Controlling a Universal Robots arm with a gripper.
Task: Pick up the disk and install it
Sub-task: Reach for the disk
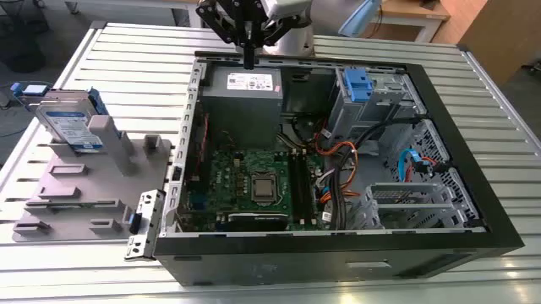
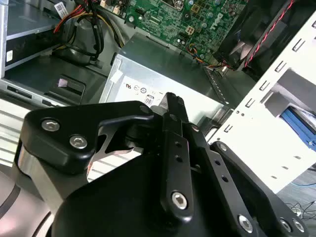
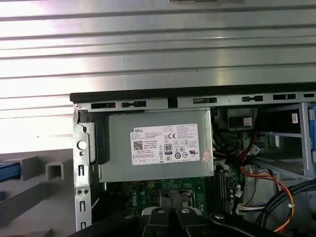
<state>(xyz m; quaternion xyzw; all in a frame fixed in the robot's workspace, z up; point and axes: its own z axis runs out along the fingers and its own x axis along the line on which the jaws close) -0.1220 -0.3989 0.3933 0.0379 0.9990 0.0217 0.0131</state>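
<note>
Disk (image 1: pixel 72 126) upright in grey stand (image 1: pixel 75 185), power supply (image 1: pixel 238 104) inside open case (image 1: pixel 338 256), jaws clenched empty

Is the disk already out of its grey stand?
No, the disk stands in the grey stand at the exterior view's left, apart from the gripper above the power supply.

One disk (image 1: pixel 72 128), one computer case (image 1: pixel 503 237), one hand (image 1: pixel 248 64).
</note>
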